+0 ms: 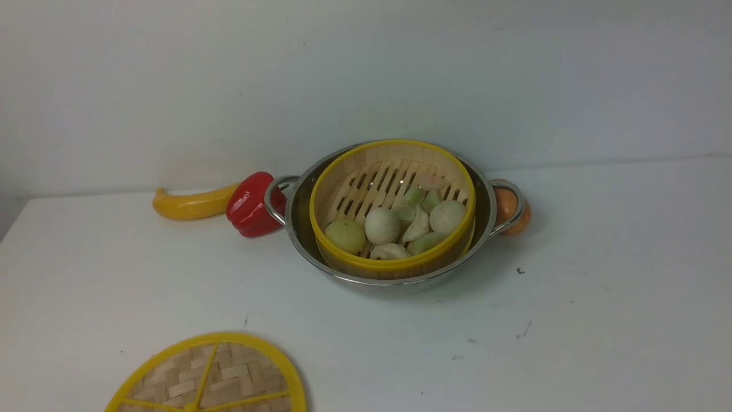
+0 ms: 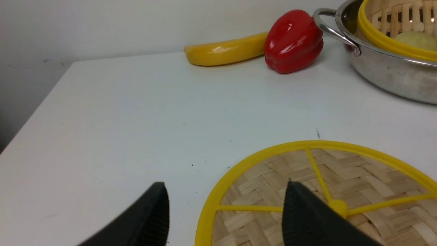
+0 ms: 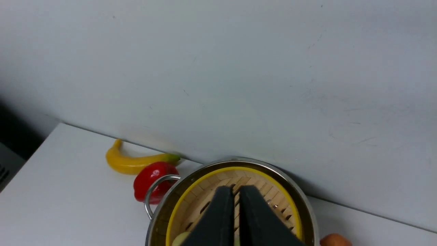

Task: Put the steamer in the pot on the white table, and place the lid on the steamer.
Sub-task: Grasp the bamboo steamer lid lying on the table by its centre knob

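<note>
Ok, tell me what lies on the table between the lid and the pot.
Nothing. Between the lid and the pot the white table is bare but for small dark specks; the front view and left wrist view both show it.

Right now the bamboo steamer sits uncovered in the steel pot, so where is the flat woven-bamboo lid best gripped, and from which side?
The flat round woven-bamboo lid lies flat on the white table, so only its thick yellow rim offers an edge. Probably take that rim from above, on the stretch straddled by the fingers of the open left tool.
</note>
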You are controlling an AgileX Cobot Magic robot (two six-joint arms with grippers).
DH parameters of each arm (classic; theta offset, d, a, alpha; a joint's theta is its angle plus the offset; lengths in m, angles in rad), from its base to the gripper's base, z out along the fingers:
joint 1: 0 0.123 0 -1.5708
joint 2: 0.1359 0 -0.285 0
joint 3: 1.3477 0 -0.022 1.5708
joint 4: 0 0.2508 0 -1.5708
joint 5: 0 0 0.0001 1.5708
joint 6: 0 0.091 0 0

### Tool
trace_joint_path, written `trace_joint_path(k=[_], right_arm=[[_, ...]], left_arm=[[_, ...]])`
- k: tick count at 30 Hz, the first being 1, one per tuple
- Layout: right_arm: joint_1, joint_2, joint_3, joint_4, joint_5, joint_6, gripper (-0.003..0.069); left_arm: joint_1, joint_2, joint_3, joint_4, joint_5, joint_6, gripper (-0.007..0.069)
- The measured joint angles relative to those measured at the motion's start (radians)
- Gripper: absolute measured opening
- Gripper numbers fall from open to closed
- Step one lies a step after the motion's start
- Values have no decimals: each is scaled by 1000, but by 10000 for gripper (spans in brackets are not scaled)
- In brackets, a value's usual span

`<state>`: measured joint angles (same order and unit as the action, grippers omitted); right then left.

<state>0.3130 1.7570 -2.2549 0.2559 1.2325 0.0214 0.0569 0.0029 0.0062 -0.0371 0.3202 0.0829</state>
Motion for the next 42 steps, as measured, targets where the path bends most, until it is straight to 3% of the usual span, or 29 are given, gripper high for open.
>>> trace_joint_path(k=[6,10,16,21,31,37,42], right_arm=[[0,-83,83,-11,-26,-4,62],[0,-284,304,-95,-93,-10,75],[0,-697,822,-256,-182,-1,93],[-47,-973,1206,-292,-393,18,112],[-267,-1443,1935,-308,-986,52,162],[-283,-1658,2216,-320,-1150,51,192],[-283,-1753,2262,-316,-1185,88,218]], left_arm=[[0,0,0,0,0,0,416],[0,0,0,0,0,0,416],[0,0,0,0,0,0,416],[0,0,0,0,0,0,416],[0,0,0,0,0,0,416],[0,0,0,0,0,-1,416],[0,0,0,0,0,-1,416]])
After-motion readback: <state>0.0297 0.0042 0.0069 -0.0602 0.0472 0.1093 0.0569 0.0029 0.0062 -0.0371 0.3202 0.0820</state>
